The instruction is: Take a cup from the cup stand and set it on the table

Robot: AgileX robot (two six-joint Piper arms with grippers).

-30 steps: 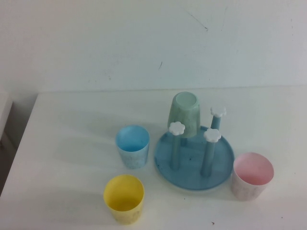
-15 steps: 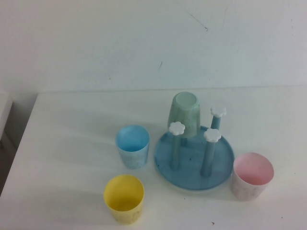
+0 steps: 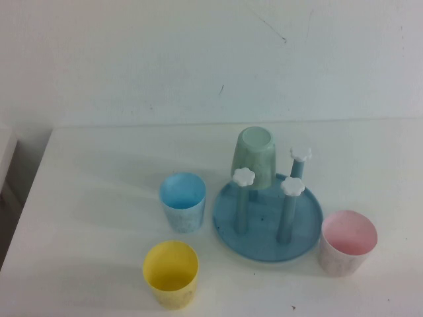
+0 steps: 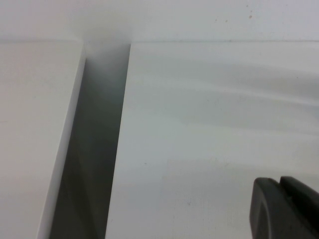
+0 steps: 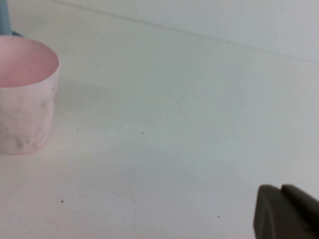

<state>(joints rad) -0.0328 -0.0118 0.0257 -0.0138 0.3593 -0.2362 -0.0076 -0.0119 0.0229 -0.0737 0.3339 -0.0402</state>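
Observation:
The pale pink cup [image 3: 348, 243] stands upright on the white table [image 3: 99, 165], just right of the cup stand [image 3: 264, 232]. The stand is a round blue tray with pegs topped by white flower caps [image 3: 244, 176]. Neither arm shows in the high view. My right gripper [image 5: 280, 190] is shut and empty, high over bare table, well apart from the pink cup [image 5: 25, 99]. My left gripper [image 4: 279, 181] is shut and empty over bare table near the table's left edge.
A mint-green cup [image 3: 254, 157] sits upside down on a back peg of the stand. A light blue cup [image 3: 182, 201] and a yellow cup [image 3: 171, 273] stand upright left of the stand. A dark gap [image 4: 94, 149] separates the table from a neighbouring white surface.

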